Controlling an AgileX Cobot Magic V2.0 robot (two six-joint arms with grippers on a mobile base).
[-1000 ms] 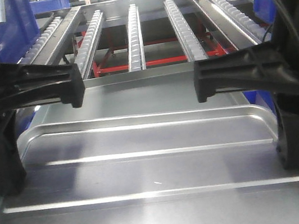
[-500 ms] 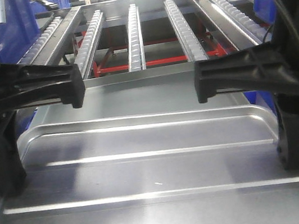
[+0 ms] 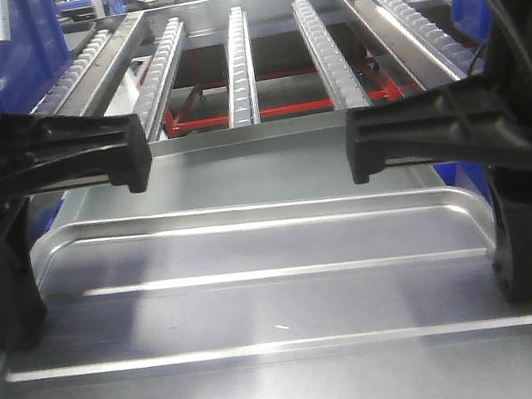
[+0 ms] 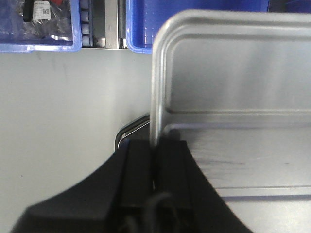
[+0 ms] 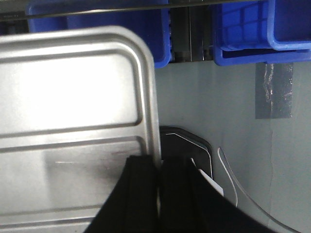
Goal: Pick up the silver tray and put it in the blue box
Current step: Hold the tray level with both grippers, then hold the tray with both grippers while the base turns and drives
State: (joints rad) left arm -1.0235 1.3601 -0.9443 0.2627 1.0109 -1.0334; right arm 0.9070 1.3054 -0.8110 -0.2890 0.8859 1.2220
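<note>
Change: next to nothing since a second ago. Both arms and the silver tray (image 3: pixel 262 301) sit where they sat, and only the rack beyond shows a hair's shift.
Silver tray: held level between the two arms. Its long ridges run across the front view, and its far rim lies just before the rack's front bar. The wrist views show a grey surface beneath it.
Left gripper (image 4: pixel 155 148): clamped on the tray's left rim, one finger inside the rim and one outside, back from the rounded far corner.
Right gripper (image 5: pixel 159 167): clamped the same way on the right rim, with the fingers closed against the metal.
Blue box (image 4: pixel 141 24): past the tray's far end in both wrist views. Its left wall lies just outside the tray's left corner, and its right wall (image 5: pixel 163 43) just outside the right corner. The tray is not in it.
Narrow blue bin (image 4: pixel 39 46): left of the box, across a strip of rollers, holding clear-bagged items.
Second blue bin (image 5: pixel 262 34): right of the box, across a like gap.
Dark plate (image 5: pixel 192 145): on the grey surface, partly under the tray's right rim. It has rounded corners and a bright edge, and what it is cannot be told.
Grey tape patch (image 5: pixel 274 90): stuck to the surface to the right, well clear of the tray.
Roller tracks (image 3: pixel 238 52): several silver lanes running away from the camera.
Red frame (image 3: pixel 273 112): low behind the rack's front bar.
</note>
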